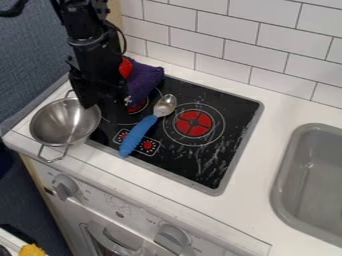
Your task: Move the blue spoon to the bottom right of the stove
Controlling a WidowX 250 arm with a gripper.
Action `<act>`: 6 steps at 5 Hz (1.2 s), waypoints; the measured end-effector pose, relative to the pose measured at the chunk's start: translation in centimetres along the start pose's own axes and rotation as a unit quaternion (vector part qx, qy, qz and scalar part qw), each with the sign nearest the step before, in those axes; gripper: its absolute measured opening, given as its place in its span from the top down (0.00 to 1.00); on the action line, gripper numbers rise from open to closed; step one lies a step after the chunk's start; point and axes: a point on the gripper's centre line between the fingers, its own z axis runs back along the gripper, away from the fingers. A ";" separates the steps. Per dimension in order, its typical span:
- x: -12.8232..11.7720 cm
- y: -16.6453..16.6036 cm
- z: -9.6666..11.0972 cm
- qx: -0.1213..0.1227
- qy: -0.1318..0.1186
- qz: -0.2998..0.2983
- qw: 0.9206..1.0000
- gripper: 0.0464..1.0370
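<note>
In the camera view, the blue spoon is lying aslant on the stove, its metal bowl pointing far and right beside the right-hand burner, its thick handle running near and left across the printed controls. The tool is hanging left of the spoon, apart from it, near the metal pot and the purple cloth. It is open.

The step in hand, as I judge it, is reaching the spoon for a grasp; the move to the near right corner is waiting. Good practice is calling for clearing the cloth and the pot rim first, travelling right above the handle, and turning so that the tool is closing across the handle's width. A hold around the upper handle, toward the neck, is probably balancing best; a hold at the near end is risking a heavy, dipping bowl. Descending gently is mattering too, since the hard stove top is lying right beneath. Once gripped, the spoon is needing only a low lift, then a carry right and near, with the whole spoon landing inside the stove's edge, short of the counter.
</note>
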 end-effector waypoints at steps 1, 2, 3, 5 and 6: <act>-0.3 -0.2 -0.8 -0.007 0.013 0.004 1.000 0.04; 0.4 -2.2 -2.0 -0.014 0.016 0.005 1.000 0.04; 1.0 -3.3 -3.6 -0.015 0.026 0.020 0.999 0.04; 2.8 -2.4 -5.9 0.001 0.039 0.064 0.997 0.09; 2.9 -2.3 -6.0 0.011 0.037 0.065 0.997 0.38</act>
